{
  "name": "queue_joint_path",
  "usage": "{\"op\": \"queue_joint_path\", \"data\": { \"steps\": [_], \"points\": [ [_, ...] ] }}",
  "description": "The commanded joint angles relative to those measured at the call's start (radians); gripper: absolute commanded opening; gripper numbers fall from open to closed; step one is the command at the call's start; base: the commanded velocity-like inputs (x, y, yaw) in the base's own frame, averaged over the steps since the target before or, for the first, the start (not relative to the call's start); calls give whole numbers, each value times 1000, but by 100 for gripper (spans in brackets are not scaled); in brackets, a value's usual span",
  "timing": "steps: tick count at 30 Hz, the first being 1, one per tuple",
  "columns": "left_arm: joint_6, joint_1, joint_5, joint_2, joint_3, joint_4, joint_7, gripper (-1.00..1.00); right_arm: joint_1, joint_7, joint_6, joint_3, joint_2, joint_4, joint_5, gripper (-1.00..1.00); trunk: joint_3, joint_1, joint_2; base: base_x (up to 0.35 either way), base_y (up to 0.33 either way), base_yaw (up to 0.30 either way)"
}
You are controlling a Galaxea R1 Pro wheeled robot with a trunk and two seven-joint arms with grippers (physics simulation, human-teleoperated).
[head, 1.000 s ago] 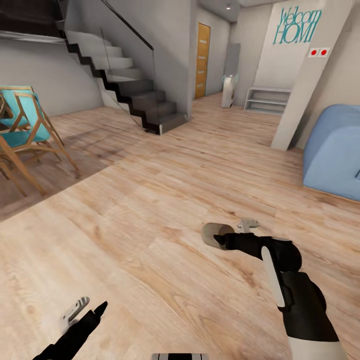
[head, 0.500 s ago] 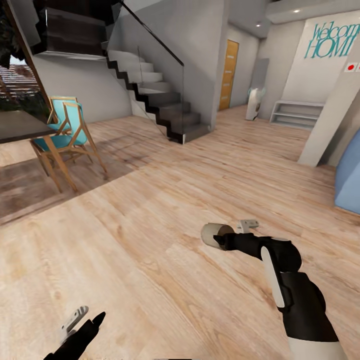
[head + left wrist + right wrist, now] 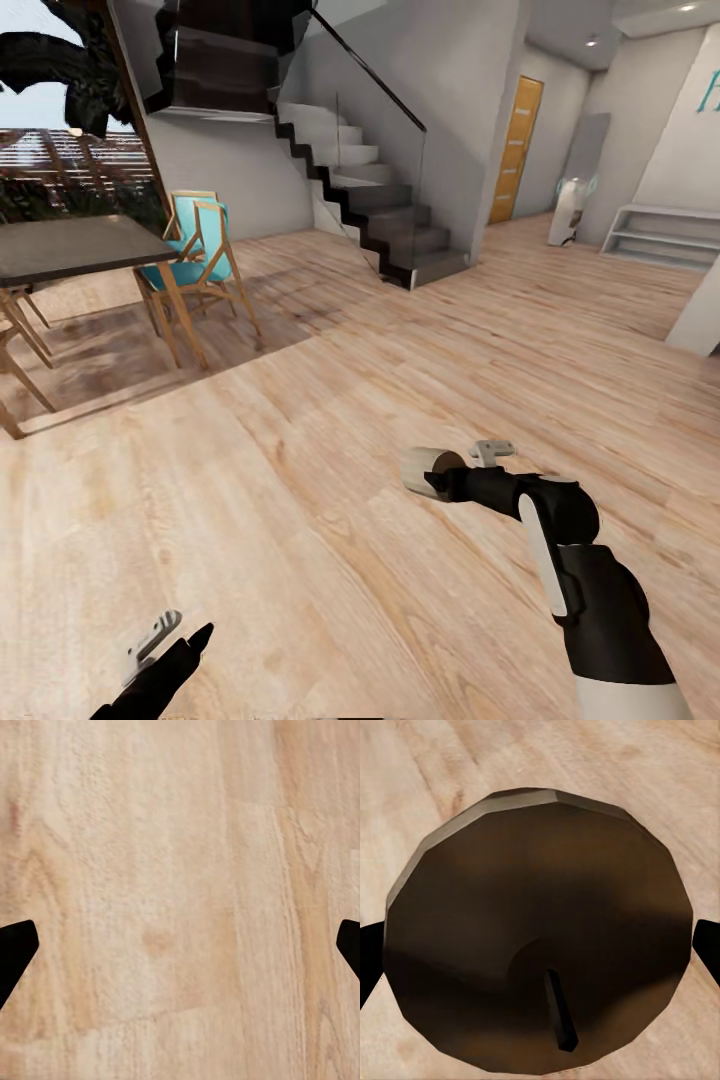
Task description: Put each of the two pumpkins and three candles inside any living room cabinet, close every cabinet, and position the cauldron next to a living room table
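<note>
Head view: the right gripper (image 3: 432, 478) holds a candle (image 3: 424, 470) out in front of the robot, above the wooden floor (image 3: 330, 420). The tan stub lies on its side, its long axis roughly level, its round end facing left. The left gripper (image 3: 165, 640) hangs low over the floor. Open floor runs ahead to the staircase (image 3: 370, 205); a dark dining table (image 3: 70, 245) with a teal chair (image 3: 195, 250) stands at the left edge. Against the picture half a second ago, the whole scene has slid rightward, the table now in fuller view: the camera has turned left, while the arms keep their pose.

Left wrist view: both fingertips (image 3: 15, 949) stand spread wide apart, with nothing between them.

Right wrist view: the candle's (image 3: 540, 937) wick end faces the camera, pinched between the fingertips (image 3: 706, 945)
</note>
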Motion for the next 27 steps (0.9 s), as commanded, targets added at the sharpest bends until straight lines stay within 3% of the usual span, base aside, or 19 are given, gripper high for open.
{"op": "queue_joint_path", "data": {
  "steps": [1, 7, 27],
  "points": [
    [4, 0, -24, -3, -1, -5, 6, 100, -1, 5, 5, -1, 0, -1, -8, -100, -1, 0, 0, 0, 0, 298],
    [5, 0, -60, -6, 5, 6, 4, 100, -1, 6, 5, 0, 0, -1, -8, -100, -1, 0, 0, 0, 0, 294],
    [3, 0, -62, -6, 14, 18, 6, 100, -1, 6, 5, 0, -1, -1, -6, -100, -1, 0, 0, 0, 0, 256]
  ]
}}
